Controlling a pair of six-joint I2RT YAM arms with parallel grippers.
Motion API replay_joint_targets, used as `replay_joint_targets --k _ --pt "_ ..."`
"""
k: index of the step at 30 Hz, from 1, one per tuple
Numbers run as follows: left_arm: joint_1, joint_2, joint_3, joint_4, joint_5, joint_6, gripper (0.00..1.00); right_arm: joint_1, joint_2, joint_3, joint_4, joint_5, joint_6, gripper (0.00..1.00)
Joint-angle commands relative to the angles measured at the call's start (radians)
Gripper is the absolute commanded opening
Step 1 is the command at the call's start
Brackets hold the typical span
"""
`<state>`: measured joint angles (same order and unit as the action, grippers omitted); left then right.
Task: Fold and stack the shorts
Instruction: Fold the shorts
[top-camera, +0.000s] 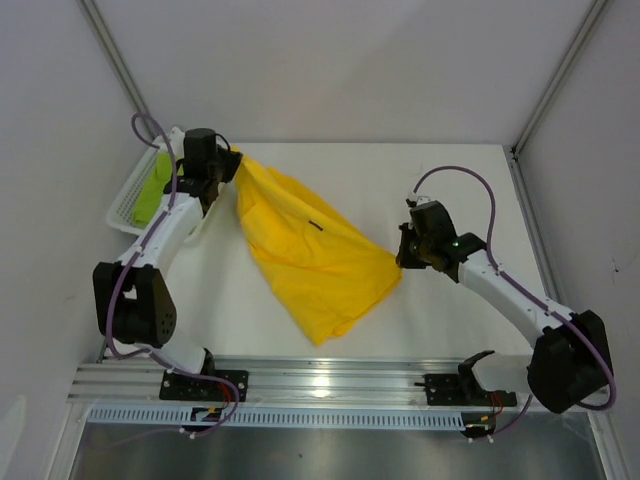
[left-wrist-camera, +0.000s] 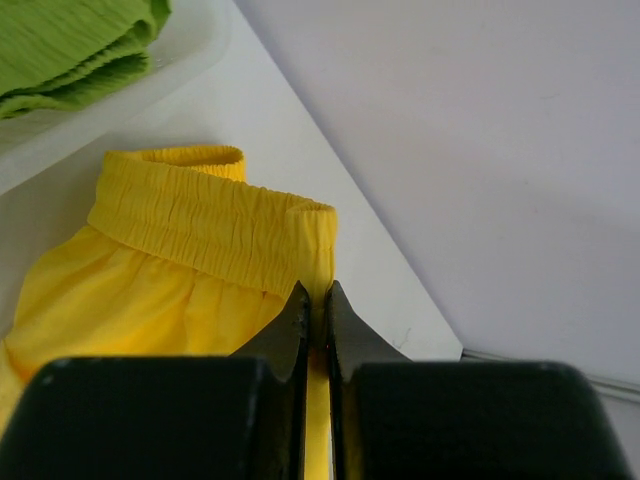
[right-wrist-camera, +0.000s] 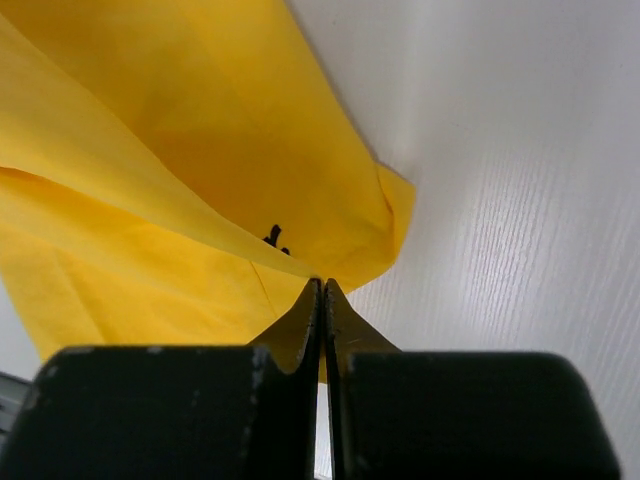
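Bench (top-camera: 450, 300): white, fills the middle of the top view.

Yellow shorts (top-camera: 300, 250): spread in a slant from upper left to centre right of the top view, held at both ends, with a loose corner pointing to the lower centre. The gathered elastic waistband is at the upper-left end.

Basket (top-camera: 122, 210): white mesh, at the bench's left edge, upper left of the frame.

Green shorts (top-camera: 150, 195): lime, bunched inside the basket.

Left claw (left-wrist-camera: 316, 292): fingers together, clamped on the waistband's corner, just beside the basket.

Right claw (right-wrist-camera: 321, 285): fingers together, pinching a folded edge at the yellow shorts' right end.

Label (top-camera: 316, 226): small, dark, on the yellow cloth near its middle.
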<state>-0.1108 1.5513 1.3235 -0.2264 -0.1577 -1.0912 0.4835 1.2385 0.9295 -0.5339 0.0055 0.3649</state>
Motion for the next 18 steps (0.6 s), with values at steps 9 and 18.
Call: replay_joint_targets --k 9,18 --pt "-0.099 0.237 0.029 0.398 -0.011 -0.045 0.04 -0.077 0.280 -0.050 0.202 0.074 0.022 0.00" --pt "-0.155 0.374 0.109 0.486 -0.046 -0.038 0.04 -0.094 0.354 -0.092 0.247 0.100 0.046 0.00"
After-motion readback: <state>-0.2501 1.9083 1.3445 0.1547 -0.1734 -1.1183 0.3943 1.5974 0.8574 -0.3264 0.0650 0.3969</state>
